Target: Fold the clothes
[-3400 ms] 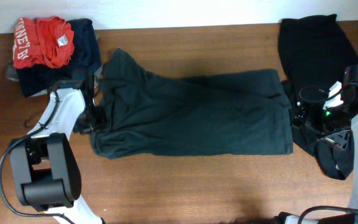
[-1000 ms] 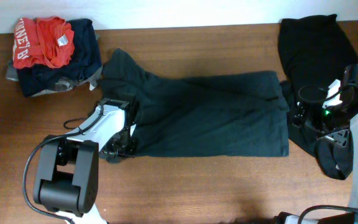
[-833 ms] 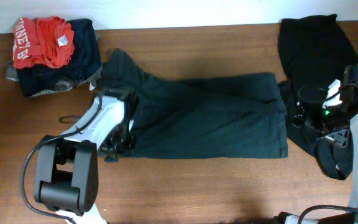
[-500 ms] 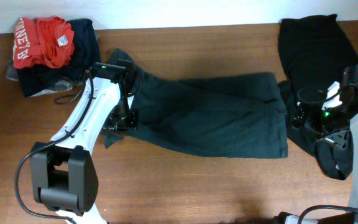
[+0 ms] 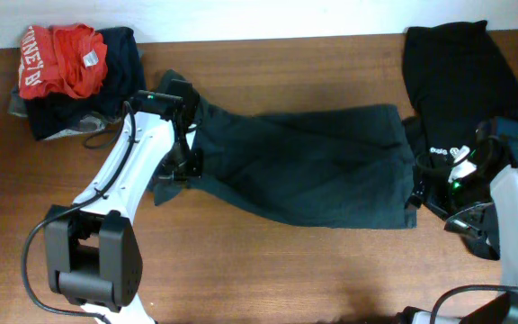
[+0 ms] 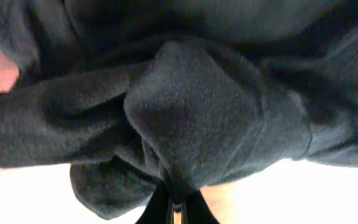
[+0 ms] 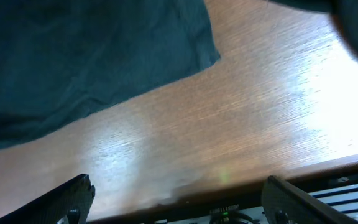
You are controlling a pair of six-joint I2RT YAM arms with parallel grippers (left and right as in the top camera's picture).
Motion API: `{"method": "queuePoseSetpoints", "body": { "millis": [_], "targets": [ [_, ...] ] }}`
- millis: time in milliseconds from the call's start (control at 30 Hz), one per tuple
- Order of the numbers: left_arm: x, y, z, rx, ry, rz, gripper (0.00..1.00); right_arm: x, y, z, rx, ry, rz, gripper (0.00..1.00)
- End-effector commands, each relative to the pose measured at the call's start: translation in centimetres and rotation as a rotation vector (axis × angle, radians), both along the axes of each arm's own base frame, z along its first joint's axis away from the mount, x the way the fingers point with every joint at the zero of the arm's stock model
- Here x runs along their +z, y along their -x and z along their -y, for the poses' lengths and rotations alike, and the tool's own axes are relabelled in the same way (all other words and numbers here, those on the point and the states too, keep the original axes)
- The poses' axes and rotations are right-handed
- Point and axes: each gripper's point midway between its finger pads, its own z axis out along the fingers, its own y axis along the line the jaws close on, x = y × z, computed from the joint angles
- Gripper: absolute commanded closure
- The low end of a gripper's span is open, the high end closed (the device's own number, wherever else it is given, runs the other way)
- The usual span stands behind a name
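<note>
Brown wood of the table (image 5: 268, 270) runs under all we see, and on it our left gripper (image 6: 176, 204) is pinched tight on a bunched fold at the left end of the dark T-shirt (image 5: 313, 162), whose body lies spread across the middle. Our right gripper (image 7: 179, 202) stands wide apart and holds nothing, hovering over bare wood just beside the shirt's lower right corner. Farther out, a black garment (image 5: 457, 63) with a small white logo lies at the right edge, and a red garment (image 5: 66, 58) sits atop a navy garment (image 5: 122, 63) in the far left corner.
</note>
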Motion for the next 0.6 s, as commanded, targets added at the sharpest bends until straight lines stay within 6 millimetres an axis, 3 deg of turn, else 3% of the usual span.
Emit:
{"method": "queuePoseSetpoints", "body": {
  "millis": [0,267,433,467,533,567],
  "targets": [
    [0.2,-1.3,0.4,0.014,0.024,0.052,0.99,-0.4,0.0,-0.2,0.000,-0.013,0.017,0.11],
    [0.3,-3.7,0.9,0.013,0.047,0.147,0.99,-1.6,-0.6,0.0,-0.020,-0.003,0.042,0.12],
    [0.5,-5.3,1.3,0.013,0.063,0.215,0.88,-2.5,-0.3,-0.1,-0.027,-0.007,0.030,0.13],
    [0.6,-5.9,1.4,0.013,0.068,0.237,0.80,-2.5,-0.3,-0.1,-0.027,-0.008,0.029,0.13],
    [0.8,-7.0,1.7,0.012,0.080,0.285,0.40,-2.5,-0.3,-0.1,-0.026,-0.007,0.029,0.13],
    [1.0,-7.6,1.9,0.012,0.086,0.311,0.28,-2.5,-0.3,-0.1,-0.026,-0.007,0.031,0.13]
  ]
}}
